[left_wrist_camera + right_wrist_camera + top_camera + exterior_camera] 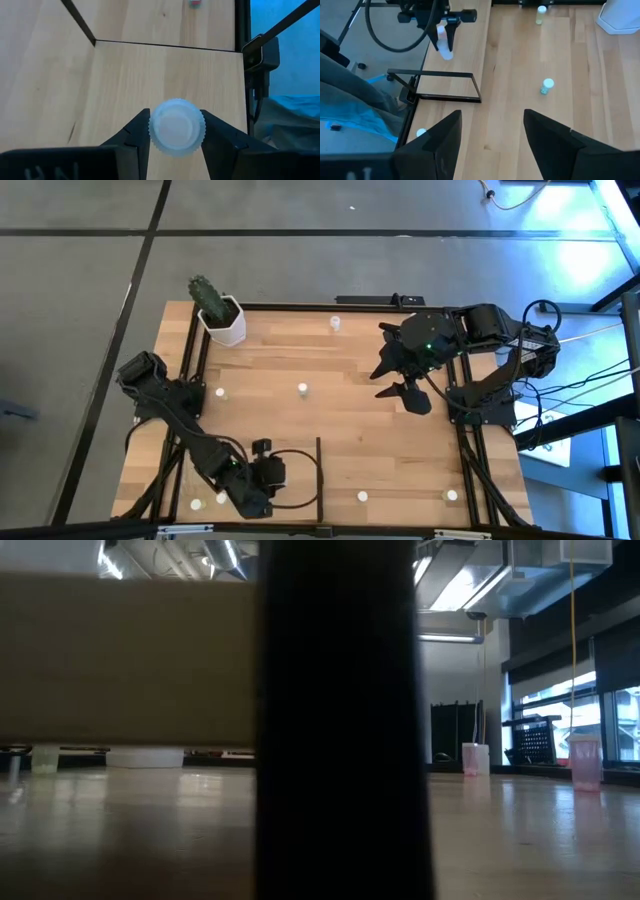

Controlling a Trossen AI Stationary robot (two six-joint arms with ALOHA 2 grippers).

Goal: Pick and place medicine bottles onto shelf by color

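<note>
The left gripper [176, 131] holds a medicine bottle [177, 127] between its two fingers [134, 134], one finger pressing each side of the ribbed white cap. In the high view this gripper [262, 470] is at about 7 o'clock on the worktop [350, 410], over the shelf [165, 75] beside the black divider [319, 470]. The right gripper [492, 130] hovers at about 2 o'clock with its fingers apart and nothing between them. Another bottle [302, 389] stands near the worktop's centre.
</note>
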